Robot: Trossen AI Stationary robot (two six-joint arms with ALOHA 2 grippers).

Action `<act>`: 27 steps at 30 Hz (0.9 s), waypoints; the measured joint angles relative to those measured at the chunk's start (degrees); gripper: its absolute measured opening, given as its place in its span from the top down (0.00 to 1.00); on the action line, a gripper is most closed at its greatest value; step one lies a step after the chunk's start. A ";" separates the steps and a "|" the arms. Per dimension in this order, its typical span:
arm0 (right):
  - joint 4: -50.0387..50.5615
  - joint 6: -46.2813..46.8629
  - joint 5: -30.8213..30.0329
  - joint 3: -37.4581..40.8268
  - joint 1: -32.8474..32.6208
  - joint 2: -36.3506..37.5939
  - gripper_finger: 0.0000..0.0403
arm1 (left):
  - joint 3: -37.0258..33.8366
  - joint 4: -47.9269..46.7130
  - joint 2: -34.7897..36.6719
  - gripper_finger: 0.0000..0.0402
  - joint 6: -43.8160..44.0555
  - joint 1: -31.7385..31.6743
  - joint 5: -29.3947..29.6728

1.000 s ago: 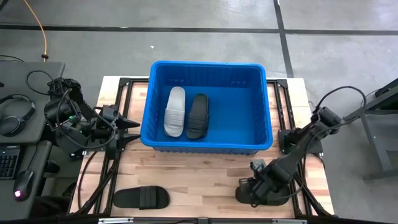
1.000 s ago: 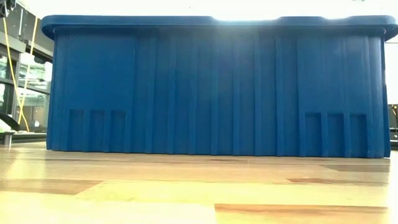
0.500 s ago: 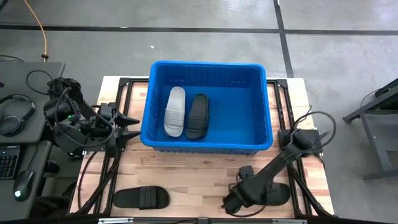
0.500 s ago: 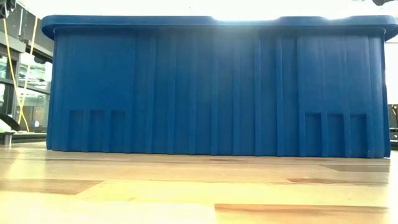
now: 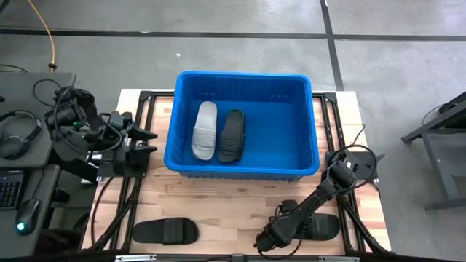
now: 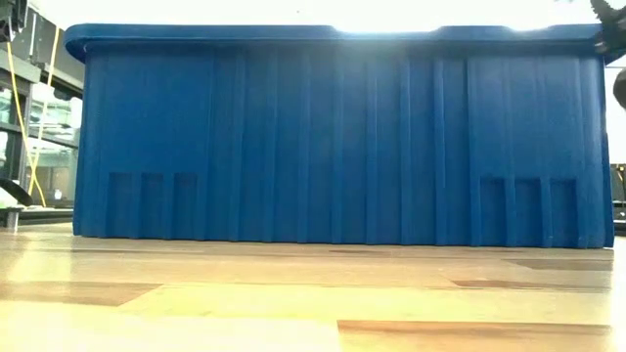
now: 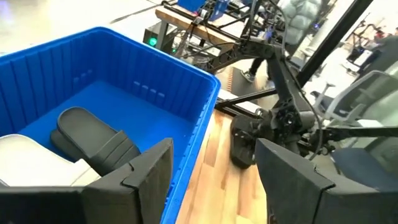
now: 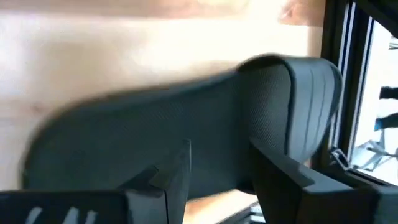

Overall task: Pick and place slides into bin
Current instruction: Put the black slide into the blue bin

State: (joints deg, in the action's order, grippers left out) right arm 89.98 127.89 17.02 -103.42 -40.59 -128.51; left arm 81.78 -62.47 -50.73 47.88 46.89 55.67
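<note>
Two slides (image 5: 218, 134) lengthwise in bin (image 5: 306, 124) (front-to-back), both jaws parted, holding nothing.

Bin (image 5: 244, 169) walls: no lettering, label or number legible in any view.
Slides in bin, grey (image 5: 204, 131) and black (image 5: 231, 136): no brand mark readable.
Slide at the near left of the surface (image 5: 165, 231): strap plain, no text legible.
Slide under right arm (image 8: 186, 143): ribbed strap, no lettering readable.
Surface (image 5: 218, 204): bare wood, no markings.
Room behind: no sign or text can be read.
</note>
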 joint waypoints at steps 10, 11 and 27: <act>0.04 0.82 -0.41 0.01 -1.05 0.00 0.63 | 0.00 -1.12 1.49 0.46 -1.74 0.00 -0.51; 0.05 0.79 -0.40 -0.02 -1.17 0.02 0.63 | 0.00 -1.12 1.49 0.46 -2.62 0.00 -0.57; 0.03 -7.09 2.46 3.24 -1.68 4.15 0.63 | 0.00 -0.86 0.97 0.46 -3.56 0.00 -1.06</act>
State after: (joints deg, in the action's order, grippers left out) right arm 90.01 120.81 19.48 -100.18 -42.27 -124.36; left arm 81.78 -63.33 -49.76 44.31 46.89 54.61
